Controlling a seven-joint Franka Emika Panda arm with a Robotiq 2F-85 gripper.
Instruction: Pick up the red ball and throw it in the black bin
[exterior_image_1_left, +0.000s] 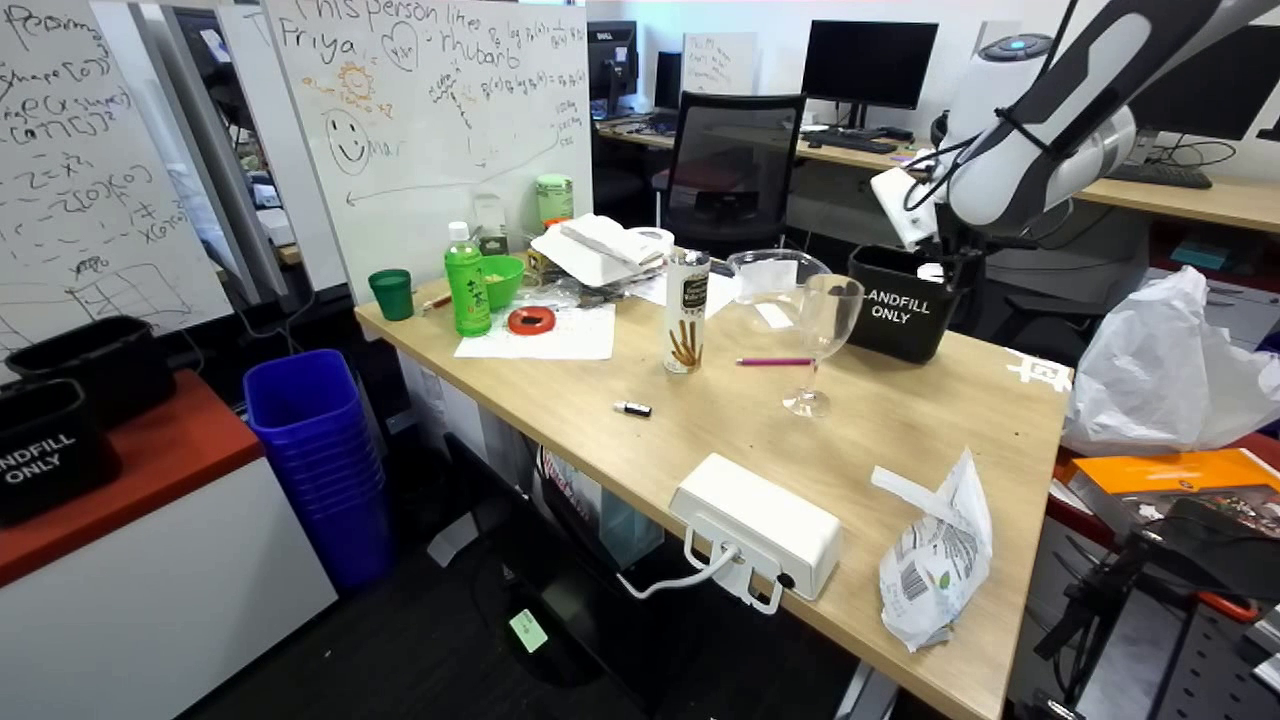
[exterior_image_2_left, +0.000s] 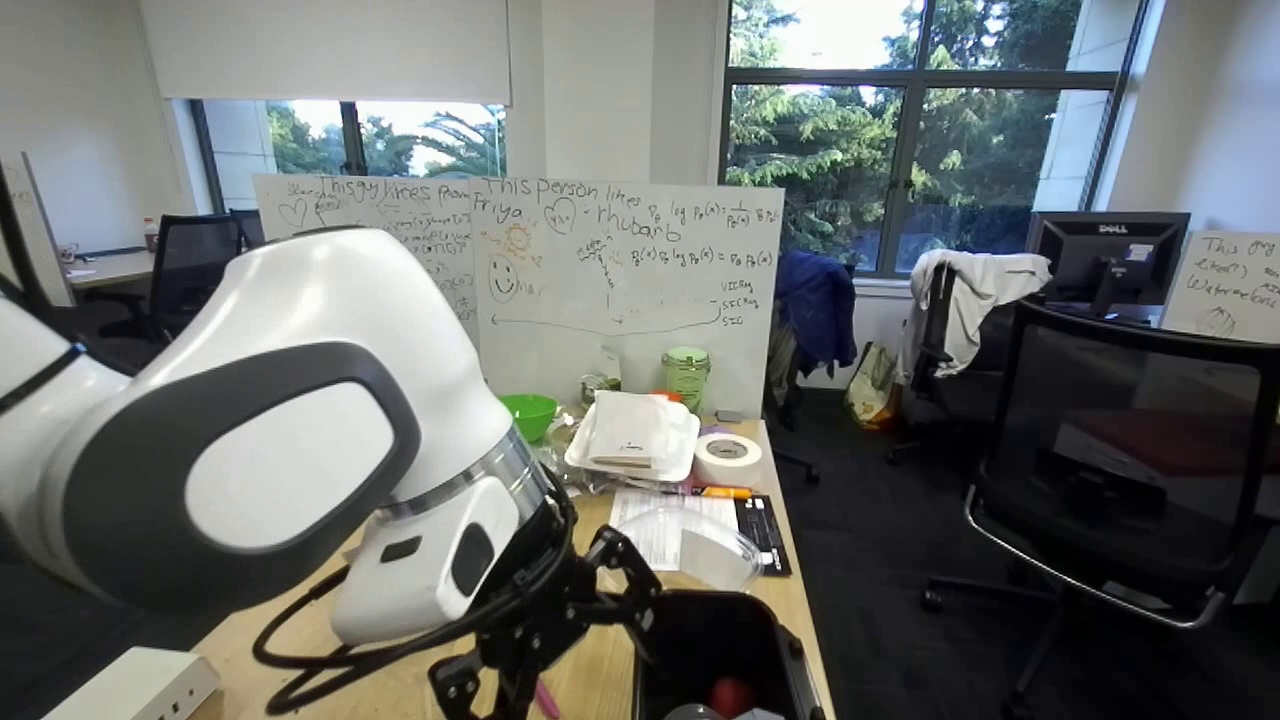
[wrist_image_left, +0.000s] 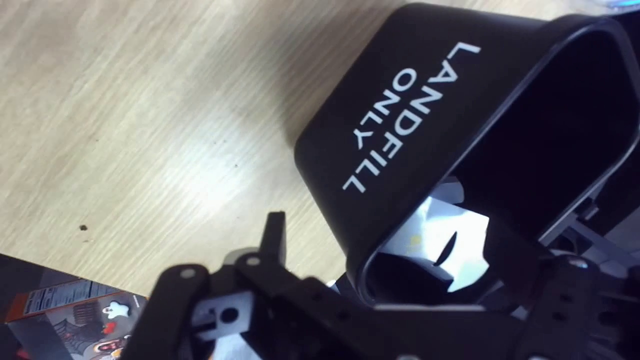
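While the jaws of the robot arm (exterior_image_2_left: 330, 400) stand spread apart at the rim of the black bin (wrist_image_left: 400, 130), released and with nothing seen between them, a dark red rounded shape low inside the bin is probably the red ball (exterior_image_2_left: 732, 692), which would make the throw done. One side of the jaws seems to hang over the bin's mouth and the other outside its wall, so squeezing or swinging sideways could catch the rim and tip the bin, which stands close to the edge of the table (exterior_image_1_left: 880, 430), spilling the ball. Whether jaws and rim touch cannot be told. Looking into the bin, the wrist view finds no red, only a shiny white scrap (wrist_image_left: 470, 230) and darkness that swallows one side of the jaws; in an exterior view the bin (exterior_image_2_left: 720, 640) is cut off below, and in an exterior view the bin (exterior_image_1_left: 890, 320) hides its contents. Just beside the bin a clear tub (exterior_image_1_left: 770, 262), and near the bin a thin-stemmed goblet (exterior_image_1_left: 828, 325), could be knocked by a low sweep; being see-through, both are hard to trace. Well apart from the bin, a lookalike bin (exterior_image_1_left: 45, 460) runs out of view.
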